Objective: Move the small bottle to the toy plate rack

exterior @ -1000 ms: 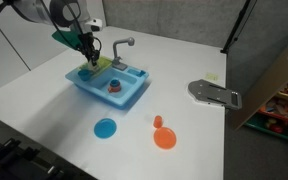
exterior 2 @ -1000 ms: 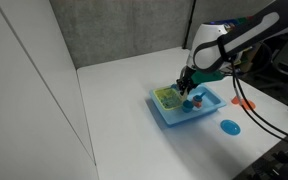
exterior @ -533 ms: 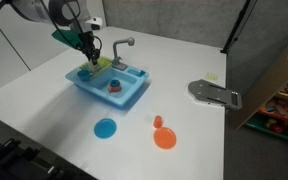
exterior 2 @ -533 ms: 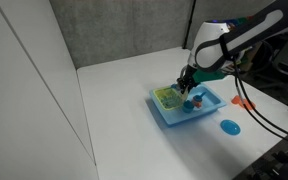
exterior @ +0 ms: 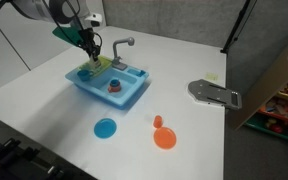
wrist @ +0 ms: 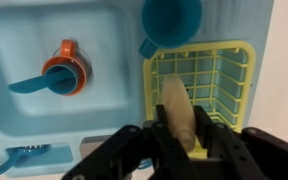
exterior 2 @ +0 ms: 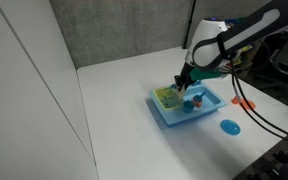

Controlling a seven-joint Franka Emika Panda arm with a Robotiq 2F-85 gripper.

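1. At 6 o'clock in the wrist view, the gripper is pinching the small bottle between its black fingers.
2. The bottle is hanging over the toy plate rack; whether it is touching the rack is unclear.
3. A blue cup is sitting at the rack's 11 o'clock.
4. An orange cup is lying in the basin at the rack's 9 o'clock.
5. In an exterior view, the toy sink is resting on a white table.
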